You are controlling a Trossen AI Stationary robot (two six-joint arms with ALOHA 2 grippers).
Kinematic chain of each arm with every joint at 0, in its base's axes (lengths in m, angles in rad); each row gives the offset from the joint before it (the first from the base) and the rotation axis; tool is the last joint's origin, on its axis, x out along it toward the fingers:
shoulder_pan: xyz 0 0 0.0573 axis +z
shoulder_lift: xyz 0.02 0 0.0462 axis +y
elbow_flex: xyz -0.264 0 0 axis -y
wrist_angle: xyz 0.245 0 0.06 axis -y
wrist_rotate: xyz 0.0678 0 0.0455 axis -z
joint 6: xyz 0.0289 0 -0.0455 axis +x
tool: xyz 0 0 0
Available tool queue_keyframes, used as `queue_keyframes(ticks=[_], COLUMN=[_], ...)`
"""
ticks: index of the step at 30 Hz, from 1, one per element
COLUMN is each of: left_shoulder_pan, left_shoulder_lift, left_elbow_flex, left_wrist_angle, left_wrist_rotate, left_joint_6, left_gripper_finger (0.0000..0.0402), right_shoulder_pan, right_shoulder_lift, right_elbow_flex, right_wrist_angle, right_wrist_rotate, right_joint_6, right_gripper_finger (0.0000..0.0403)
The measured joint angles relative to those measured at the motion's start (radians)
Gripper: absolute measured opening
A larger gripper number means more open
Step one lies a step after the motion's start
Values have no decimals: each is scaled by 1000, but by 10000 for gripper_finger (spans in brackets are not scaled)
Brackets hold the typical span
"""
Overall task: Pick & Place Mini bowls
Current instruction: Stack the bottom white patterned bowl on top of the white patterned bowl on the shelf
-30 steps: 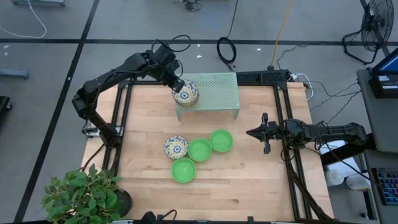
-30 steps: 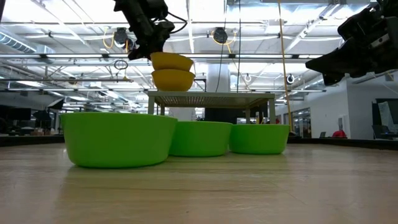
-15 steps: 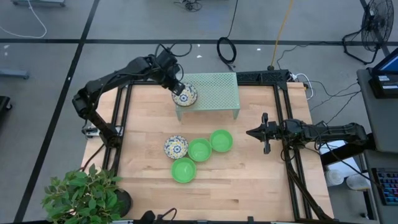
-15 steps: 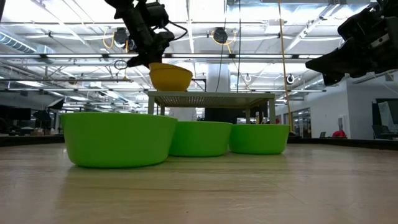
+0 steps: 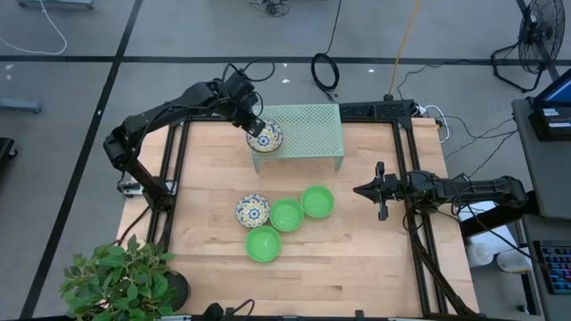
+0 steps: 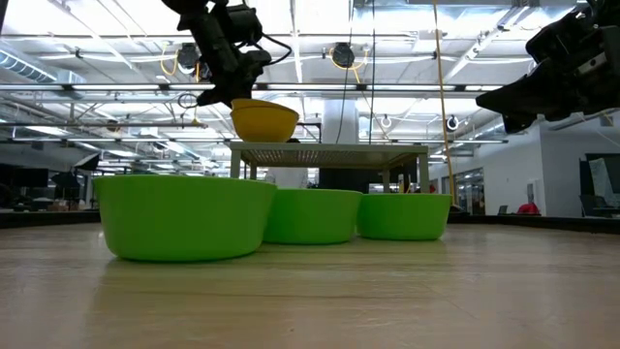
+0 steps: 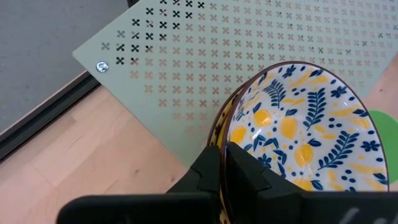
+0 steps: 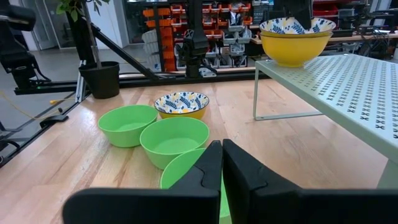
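Left tool pinches the rim of a patterned bowl, one finger inside and one outside, bowl sitting in another patterned bowl on the mesh rack at its 9 o'clock corner, likely so it can let go straight up. Other four bowls cluster mid-tabletop: patterned one at 9 o'clock of the three green bowls. Right tool parked at the 3 o'clock edge, fingers closed, holding nothing.
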Motion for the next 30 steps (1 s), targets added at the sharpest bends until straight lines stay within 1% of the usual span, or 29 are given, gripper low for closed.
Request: queue_keyframes(ticks=[20,23,30], left_shoulder_pan=[-15,-15,-16], left_shoulder_lift=[0,0,0], left_elbow_flex=[-1,-1,0], left_wrist_angle=[1,2,8], left_wrist_rotate=[-1,0,8], left_joint_6=[8,8,9], left_gripper_finger=[28,51,138], right_shoulder_pan=[0,0,0], right_shoulder_lift=[0,0,0], right_elbow_flex=[0,0,0], right_wrist_angle=[0,0,0], right_wrist_rotate=[0,0,0], right_joint_6=[0,0,0], right_gripper_finger=[0,0,0])
